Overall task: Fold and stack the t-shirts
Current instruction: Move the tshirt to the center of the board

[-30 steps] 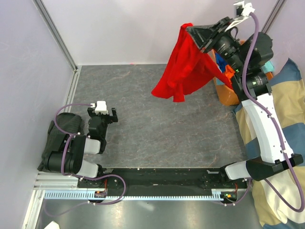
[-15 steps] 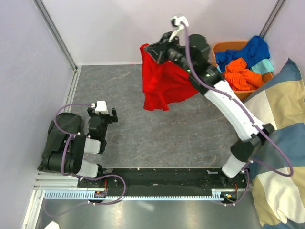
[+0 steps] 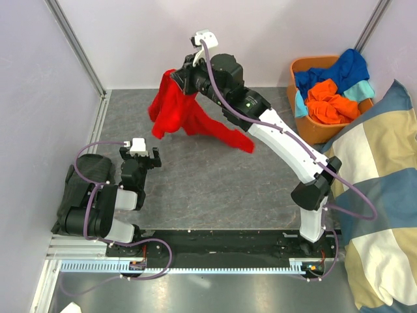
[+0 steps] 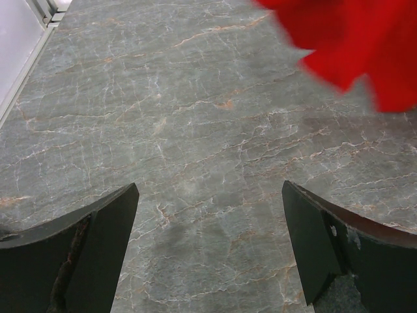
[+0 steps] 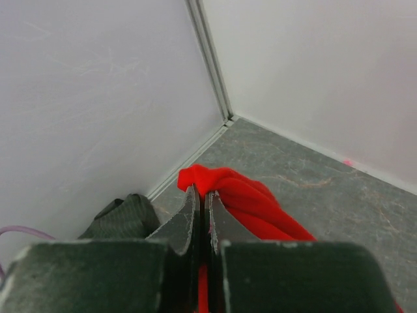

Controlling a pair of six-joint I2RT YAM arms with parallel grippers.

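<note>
Item 1. The red t-shirt point(image 3: 177, 112) is hanging bunched over the far left part of the table point(image 3: 215, 186), one loose end trailing toward the middle. No view is showing whether its lowest edge is touching the surface.

Item 2. The right gripper point(image 3: 185, 76) is reaching across to the far left. The top view is showing only the arm's reach. The right wrist view is showing the two fingers pressed together with a fold of red cloth pinched between them, and a wall corner point(image 5: 215, 78) beyond.

Item 3. The left gripper point(image 4: 208, 189) is sitting low near the left edge, fingers spread wide and gripping nothing. Its wrist view is showing bare marbled surface between them and a blurred red edge at upper right, well apart from the fingers.

Item 4. The orange basket point(image 3: 297, 66), seen in the top view only, is holding an orange t-shirt point(image 3: 329, 104), a royal blue t-shirt point(image 3: 344, 66) and a teal t-shirt point(image 3: 299, 104), all crumpled.

Item 5. The checked cushion point(image 3: 381, 137) is lying just beside the basket on the right.

Item 6. A dark green bundle point(image 3: 77, 190) is lying behind the left arm, also showing in the right wrist view.
</note>
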